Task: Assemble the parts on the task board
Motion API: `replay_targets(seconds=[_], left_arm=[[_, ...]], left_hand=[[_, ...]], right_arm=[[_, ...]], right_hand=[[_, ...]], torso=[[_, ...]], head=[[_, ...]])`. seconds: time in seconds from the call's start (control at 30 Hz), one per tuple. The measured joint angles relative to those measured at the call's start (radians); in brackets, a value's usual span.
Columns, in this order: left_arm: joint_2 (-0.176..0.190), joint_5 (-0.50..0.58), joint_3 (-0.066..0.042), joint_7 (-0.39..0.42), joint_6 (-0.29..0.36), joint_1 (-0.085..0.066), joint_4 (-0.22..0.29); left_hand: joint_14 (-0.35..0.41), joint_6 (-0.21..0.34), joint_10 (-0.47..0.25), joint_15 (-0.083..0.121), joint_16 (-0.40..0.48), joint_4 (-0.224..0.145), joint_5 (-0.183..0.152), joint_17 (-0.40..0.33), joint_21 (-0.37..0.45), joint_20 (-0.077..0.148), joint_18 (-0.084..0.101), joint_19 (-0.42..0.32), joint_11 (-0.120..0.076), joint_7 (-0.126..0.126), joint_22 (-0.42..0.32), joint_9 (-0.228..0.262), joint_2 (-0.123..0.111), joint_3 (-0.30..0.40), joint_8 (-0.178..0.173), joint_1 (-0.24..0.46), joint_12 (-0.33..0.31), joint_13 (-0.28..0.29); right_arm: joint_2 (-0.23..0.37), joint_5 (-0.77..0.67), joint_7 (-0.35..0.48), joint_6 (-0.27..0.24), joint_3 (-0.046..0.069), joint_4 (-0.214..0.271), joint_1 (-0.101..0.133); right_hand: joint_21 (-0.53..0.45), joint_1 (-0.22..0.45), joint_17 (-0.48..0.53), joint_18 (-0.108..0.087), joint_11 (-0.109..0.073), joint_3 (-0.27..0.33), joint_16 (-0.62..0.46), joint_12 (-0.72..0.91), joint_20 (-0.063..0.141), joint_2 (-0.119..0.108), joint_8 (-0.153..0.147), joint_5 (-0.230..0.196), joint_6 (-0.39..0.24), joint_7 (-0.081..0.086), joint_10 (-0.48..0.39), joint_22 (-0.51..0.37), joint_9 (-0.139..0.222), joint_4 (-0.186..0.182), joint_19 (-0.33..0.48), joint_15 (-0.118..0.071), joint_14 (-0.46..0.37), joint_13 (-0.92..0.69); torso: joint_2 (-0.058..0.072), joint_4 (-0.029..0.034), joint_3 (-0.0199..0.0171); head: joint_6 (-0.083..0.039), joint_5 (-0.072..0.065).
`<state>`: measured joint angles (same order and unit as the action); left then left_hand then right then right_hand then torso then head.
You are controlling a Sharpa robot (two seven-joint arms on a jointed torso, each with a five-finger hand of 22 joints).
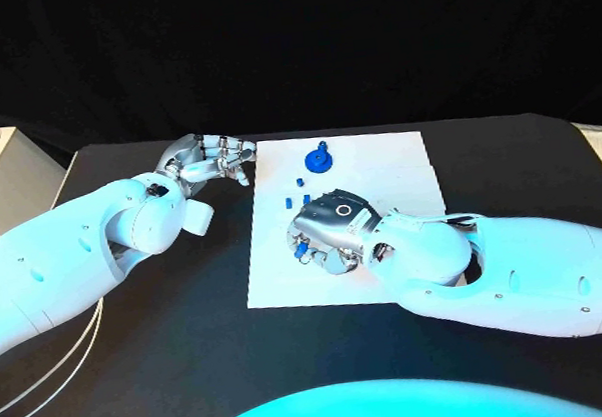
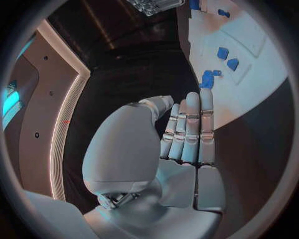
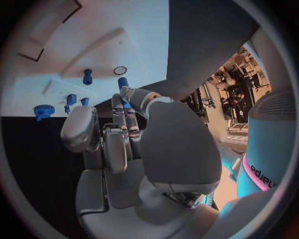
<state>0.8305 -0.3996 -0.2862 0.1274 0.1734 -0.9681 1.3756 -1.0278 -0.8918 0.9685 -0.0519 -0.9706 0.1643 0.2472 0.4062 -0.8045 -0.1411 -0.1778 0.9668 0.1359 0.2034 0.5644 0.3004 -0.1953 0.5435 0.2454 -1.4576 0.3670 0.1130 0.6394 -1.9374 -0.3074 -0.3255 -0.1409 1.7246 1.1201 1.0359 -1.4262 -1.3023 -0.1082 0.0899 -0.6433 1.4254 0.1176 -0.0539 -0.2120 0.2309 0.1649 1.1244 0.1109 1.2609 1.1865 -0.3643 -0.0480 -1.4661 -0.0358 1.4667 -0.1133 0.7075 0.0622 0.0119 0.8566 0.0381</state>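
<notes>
Right hand: mid-frame above task board, fingers curled down over small blue part, apparently pinching it; grip not fully visible.
Loose parts: just above right hand, nearer it.
Blue gear: upper board.
Left hand: upper left, off board edge, fingers together, empty.

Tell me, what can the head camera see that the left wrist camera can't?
Head camera: the right hand is held well above the middle of the task board, and both white arms reach in from the sides.
Left wrist camera: a close look along the left hand, its fingers straight and side by side, holding nothing.
Both: the white board, the small blue parts on it, and the left hand beside the board's edge.
</notes>
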Motion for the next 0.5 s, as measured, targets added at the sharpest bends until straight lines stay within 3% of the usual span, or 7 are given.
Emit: replay_targets(seconds=[0.5], left_arm=[[0.001,0.001,0.0,0.0,0.0,0.0,0.0]], left_hand=[[0.0,0.0,0.0,0.0,0.0,0.0,0.0,0.0,0.0,0.0,0.0,0.0,0.0,0.0,0.0,-0.001,0.0,0.0,0.0,0.0,0.0,0.0]], right_arm=[[0.003,-0.013,-0.006,0.041,-0.002,-0.008,-0.002]], right_hand=[[0.0,-0.002,-0.001,0.0,-0.003,0.0,0.0,-0.003,0.0,-0.002,-0.003,0.0,-0.002,-0.001,0.003,0.001,-0.001,0.0,0.0,0.0,0.0,0.001]], torso=[[0.0,-0.0005,-0.0002]], head=[[0.005,0.0]])
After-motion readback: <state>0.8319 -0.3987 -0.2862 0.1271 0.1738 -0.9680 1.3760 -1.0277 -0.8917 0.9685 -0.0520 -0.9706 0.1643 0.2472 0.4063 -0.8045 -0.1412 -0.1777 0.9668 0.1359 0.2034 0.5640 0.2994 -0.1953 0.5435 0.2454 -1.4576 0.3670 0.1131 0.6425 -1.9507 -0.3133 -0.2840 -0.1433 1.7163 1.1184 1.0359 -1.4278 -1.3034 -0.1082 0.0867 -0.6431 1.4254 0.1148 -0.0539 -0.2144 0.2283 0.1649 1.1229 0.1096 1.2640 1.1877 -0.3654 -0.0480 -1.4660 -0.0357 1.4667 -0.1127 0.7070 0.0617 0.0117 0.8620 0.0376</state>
